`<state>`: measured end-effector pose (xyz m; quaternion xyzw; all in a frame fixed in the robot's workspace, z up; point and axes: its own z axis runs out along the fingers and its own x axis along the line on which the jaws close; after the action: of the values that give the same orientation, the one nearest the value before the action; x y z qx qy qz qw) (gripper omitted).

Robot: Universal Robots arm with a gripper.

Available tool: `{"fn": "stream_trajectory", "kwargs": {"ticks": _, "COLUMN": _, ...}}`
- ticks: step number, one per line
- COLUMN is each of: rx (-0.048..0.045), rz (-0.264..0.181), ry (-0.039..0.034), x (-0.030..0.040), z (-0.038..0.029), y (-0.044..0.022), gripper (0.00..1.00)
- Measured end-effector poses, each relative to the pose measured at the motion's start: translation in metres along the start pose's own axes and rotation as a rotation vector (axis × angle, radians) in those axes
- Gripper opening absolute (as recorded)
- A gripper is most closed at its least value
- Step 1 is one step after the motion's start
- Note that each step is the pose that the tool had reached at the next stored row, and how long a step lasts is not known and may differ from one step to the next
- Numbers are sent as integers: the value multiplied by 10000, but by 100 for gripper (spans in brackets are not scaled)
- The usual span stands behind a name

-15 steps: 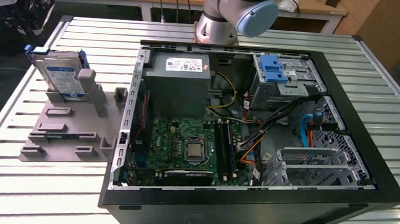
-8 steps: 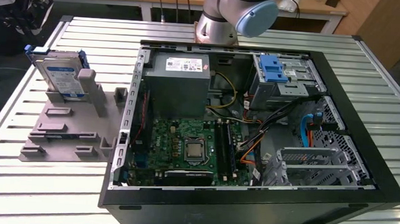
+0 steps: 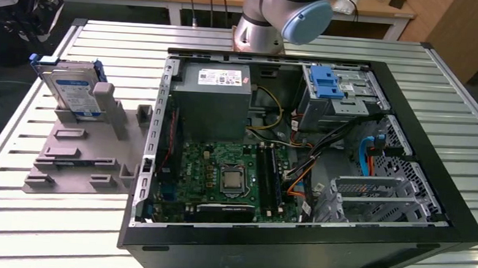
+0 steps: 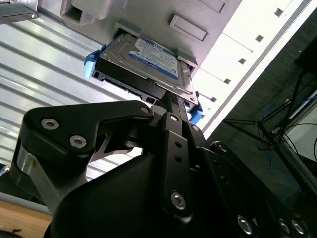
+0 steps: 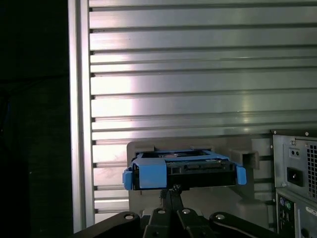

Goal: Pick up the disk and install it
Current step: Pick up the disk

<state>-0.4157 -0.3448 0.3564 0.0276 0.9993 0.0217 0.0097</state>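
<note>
Table is slatted alu, and the open PC case lies flat on it, filling most of the exterior view. The arm rises from behind the case, at the far edge of the table. The grey stand sits on the table just beside the case, on the exterior view's left.

The disk is propped on edge in that stand, label side toward the exterior camera, blue frame round it. It's well apart from the drive cage w/ the blue latch at the case's far corner.

In both wrist views the gripper is pointed at the disk, its tip right at the disk's near edge. I can't say whether it's touching. The pincer looks clenched to me, links drawn to one point and nothing between them. The second wrist view shows the gripper the same way, below the disk.

My read on progress: approx. zero done. The arm is at the disk, but there's no grasp, no lift, and the disk isn't in the case. Pickup and install are both left.
</note>
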Motion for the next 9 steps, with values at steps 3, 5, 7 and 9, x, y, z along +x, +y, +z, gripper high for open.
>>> {"fn": "stream_trajectory", "kwargs": {"ticks": 3, "rx": 0, "rz": 0, "ry": 0, "x": 0, "z": 0, "y": 0, "gripper": 11}}
{"fn": "stream_trajectory", "kwargs": {"ticks": 5, "rx": 0, "rz": 0, "ry": 0, "x": 0, "z": 1, "y": 0, "gripper": 11}}
{"fn": "stream_trajectory", "kwargs": {"ticks": 7, "rx": 0, "rz": -13, "ry": 1, "x": 0, "z": 0, "y": 0, "gripper": 11}}
{"fn": "stream_trajectory", "kwargs": {"ticks": 9, "rx": -2, "rz": -119, "ry": 5, "x": 0, "z": 1, "y": 0, "gripper": 11}}
